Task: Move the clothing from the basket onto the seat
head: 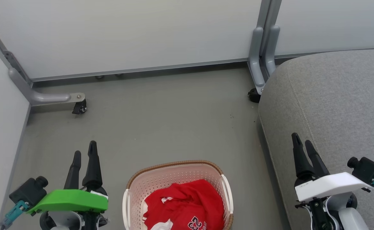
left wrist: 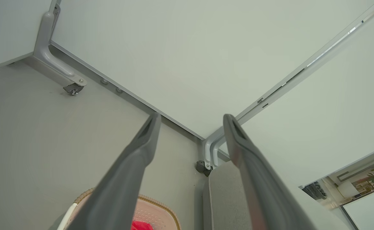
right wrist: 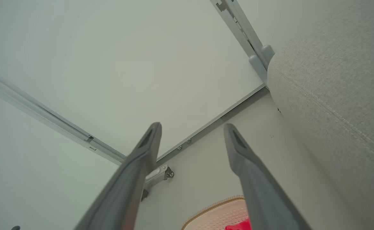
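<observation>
Red clothing (head: 182, 204) lies bunched in the basket (head: 174, 164) on the floor between the arms, with the grey seat (head: 334, 95) beside it on the right. The left tool (head: 84, 148) and right tool (head: 301, 139) both stand spread and empty. The best first move is probably to lower one tool onto the heap's middle and pinch a thick fold, clear of the rim.

The basket (head: 174, 164) is cut off along its near side, with the lower clothing (head: 187, 201) and part of its number (head: 197, 223); the seat (head: 334, 95) runs off rightward.
</observation>
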